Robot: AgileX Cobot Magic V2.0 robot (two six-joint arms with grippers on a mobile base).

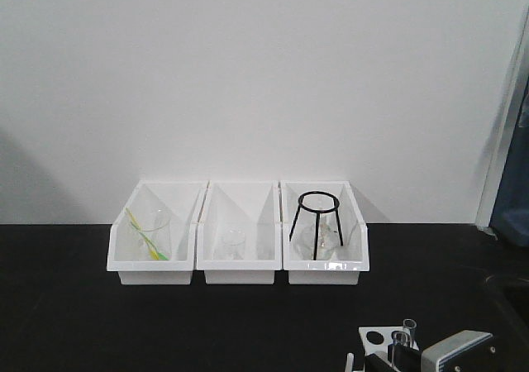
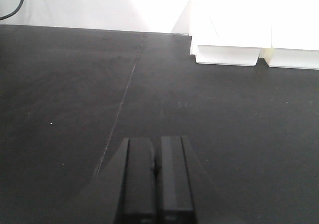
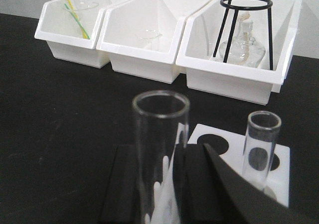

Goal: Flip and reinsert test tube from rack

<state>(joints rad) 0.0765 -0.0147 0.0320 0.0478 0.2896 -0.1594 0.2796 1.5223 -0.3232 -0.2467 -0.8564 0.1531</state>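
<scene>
In the right wrist view, a clear test tube (image 3: 160,134) stands upright, mouth up, between the black fingers of my right gripper (image 3: 159,184), which is shut on it. It sits at the left edge of the white rack (image 3: 281,159), whose side pegs show through the glass. A second, similar tube (image 3: 261,144) stands in a rack hole on the right. In the front view the rack (image 1: 372,336) and my right gripper (image 1: 401,357) are at the bottom right. My left gripper (image 2: 156,144) is shut and empty over bare black table.
Three white bins stand in a row against the back wall. The left bin (image 1: 157,274) holds a beaker with a yellow-green straw. The middle bin (image 1: 238,274) holds a small beaker. The right bin (image 1: 326,274) holds a black tripod stand and a glass flask.
</scene>
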